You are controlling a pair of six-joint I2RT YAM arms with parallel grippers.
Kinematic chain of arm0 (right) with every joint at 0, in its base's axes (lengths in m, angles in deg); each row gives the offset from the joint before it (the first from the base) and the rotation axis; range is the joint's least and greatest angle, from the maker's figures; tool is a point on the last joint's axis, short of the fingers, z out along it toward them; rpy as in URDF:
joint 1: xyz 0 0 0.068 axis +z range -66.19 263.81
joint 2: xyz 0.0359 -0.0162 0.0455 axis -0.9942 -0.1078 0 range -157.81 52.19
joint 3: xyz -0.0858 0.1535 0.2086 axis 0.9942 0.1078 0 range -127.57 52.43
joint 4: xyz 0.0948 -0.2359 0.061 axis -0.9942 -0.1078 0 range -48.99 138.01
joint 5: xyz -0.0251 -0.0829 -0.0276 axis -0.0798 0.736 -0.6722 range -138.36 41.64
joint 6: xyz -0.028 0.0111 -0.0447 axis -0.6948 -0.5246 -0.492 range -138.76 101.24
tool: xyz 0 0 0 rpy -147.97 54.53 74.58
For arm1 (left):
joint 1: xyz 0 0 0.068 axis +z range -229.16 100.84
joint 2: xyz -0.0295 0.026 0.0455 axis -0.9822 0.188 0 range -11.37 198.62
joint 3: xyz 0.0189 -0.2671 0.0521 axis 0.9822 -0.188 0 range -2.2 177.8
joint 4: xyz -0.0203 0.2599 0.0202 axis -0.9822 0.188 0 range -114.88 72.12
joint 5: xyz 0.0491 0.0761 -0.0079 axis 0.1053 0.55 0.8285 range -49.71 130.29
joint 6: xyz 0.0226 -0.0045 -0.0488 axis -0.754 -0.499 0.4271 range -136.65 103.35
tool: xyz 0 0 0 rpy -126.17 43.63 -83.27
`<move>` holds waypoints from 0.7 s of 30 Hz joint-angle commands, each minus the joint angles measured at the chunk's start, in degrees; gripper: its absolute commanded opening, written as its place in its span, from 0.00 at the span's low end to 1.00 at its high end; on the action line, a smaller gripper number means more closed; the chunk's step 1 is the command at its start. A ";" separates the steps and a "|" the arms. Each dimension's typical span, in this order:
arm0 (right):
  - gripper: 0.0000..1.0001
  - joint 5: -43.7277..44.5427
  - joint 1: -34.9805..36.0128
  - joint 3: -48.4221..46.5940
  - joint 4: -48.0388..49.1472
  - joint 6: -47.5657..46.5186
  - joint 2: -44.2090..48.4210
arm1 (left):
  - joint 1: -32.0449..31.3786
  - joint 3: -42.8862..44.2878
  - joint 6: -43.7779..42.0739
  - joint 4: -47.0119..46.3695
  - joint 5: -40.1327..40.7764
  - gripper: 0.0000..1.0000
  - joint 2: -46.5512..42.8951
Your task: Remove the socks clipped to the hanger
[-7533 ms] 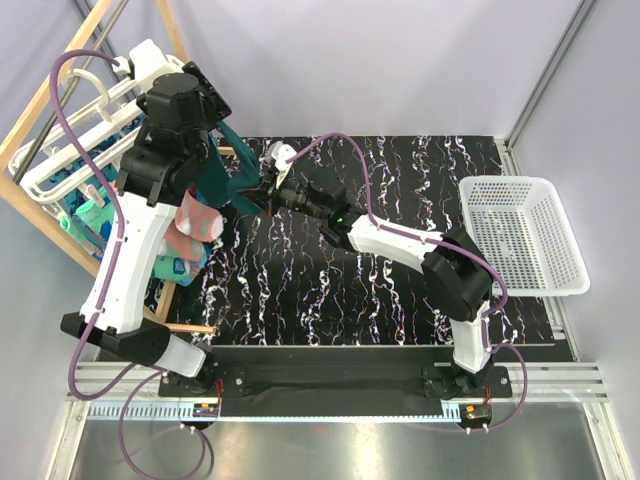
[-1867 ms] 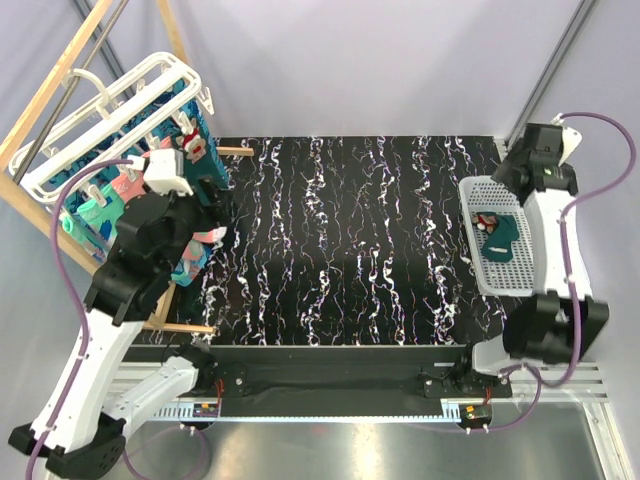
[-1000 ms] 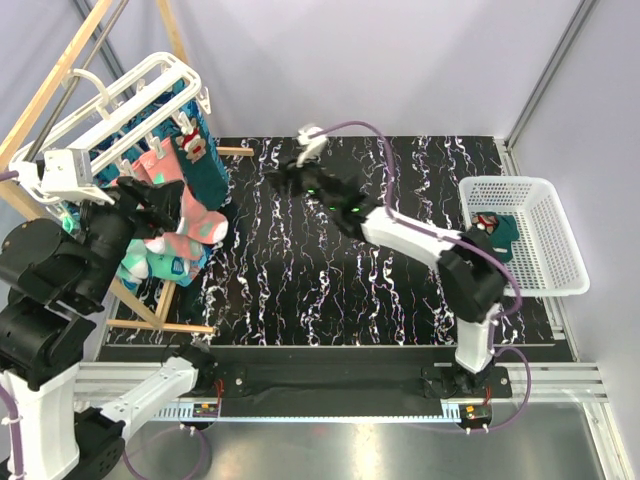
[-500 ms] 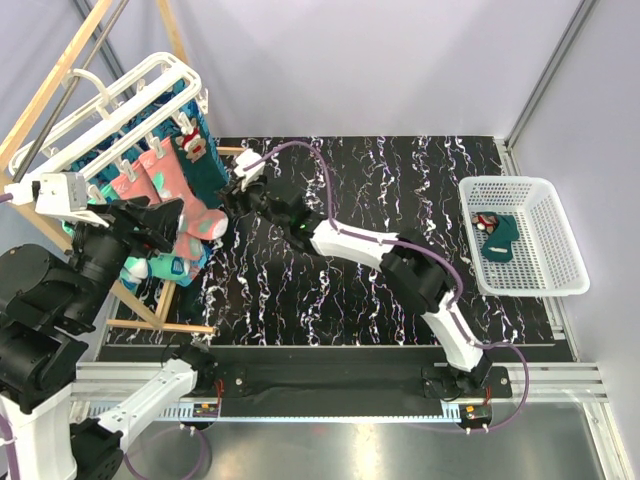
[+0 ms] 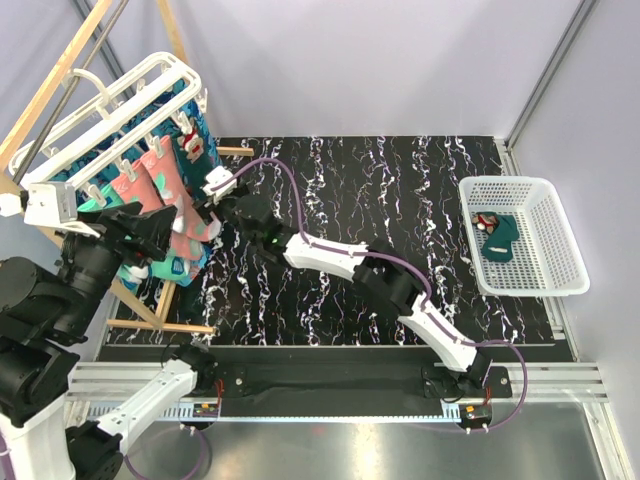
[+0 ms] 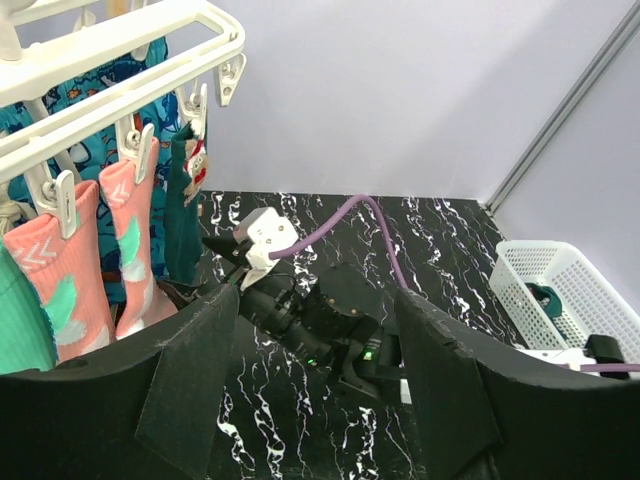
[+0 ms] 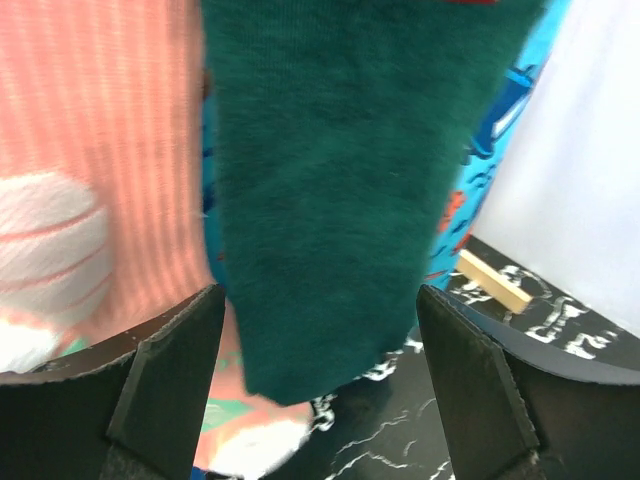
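The white hanger (image 5: 120, 100) hangs at the far left with socks clipped under it. A dark teal sock (image 7: 330, 200) hangs down between the spread fingers of my right gripper (image 7: 320, 370); the jaws stand open, clear of the fabric on both sides. Coral-pink socks (image 7: 100, 150) hang left of it, a blue patterned sock (image 7: 490, 150) behind. In the top view the right gripper (image 5: 203, 208) reaches under the hanger's near corner. My left gripper (image 6: 320, 390) is open and empty, held back below the hanger (image 6: 110, 50), looking at the pink socks (image 6: 120, 250) and the teal sock (image 6: 185, 210).
A wooden pole frame (image 5: 60, 80) carries the hanger, with a wooden bar (image 7: 495, 280) behind the socks. The white mesh basket (image 5: 560, 270) stands at the right table edge with a dark teal sock (image 5: 497, 235) in it. The black marbled table (image 5: 400, 200) lies between.
My right arm has stretched left across the table to the hanger and its jaws have widened around the teal sock's lower end. The left arm has shifted a good way.
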 commanded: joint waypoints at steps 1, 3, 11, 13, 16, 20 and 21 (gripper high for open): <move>0.84 8.57 0.07 -5.44 3.24 -4.44 -2.46 | 0.14 1.77 -1.07 -1.18 -0.80 0.68 -0.44; 0.81 11.03 0.15 -6.58 3.85 -5.50 -3.34 | 0.14 1.60 -0.90 -1.09 -0.97 0.68 -0.26; 0.33 10.61 0.07 -1.68 8.33 -7.18 -0.54 | 0.14 3.79 1.12 -0.22 2.36 0.70 1.93; 0.27 10.26 0.15 -0.26 9.39 -7.00 1.22 | 0.06 5.36 1.65 0.31 5.87 0.69 4.29; 0.11 9.46 -0.02 1.67 9.66 -7.17 3.15 | 0.06 9.05 3.23 2.07 10.18 0.68 8.86; 0.00 10.25 -0.11 8.68 15.17 -7.97 6.58 | 0.06 12.40 4.72 1.46 13.88 0.68 14.32; 0.00 9.64 -0.11 9.93 15.54 -7.88 8.50 | 0.06 12.93 4.64 1.11 14.58 0.68 15.20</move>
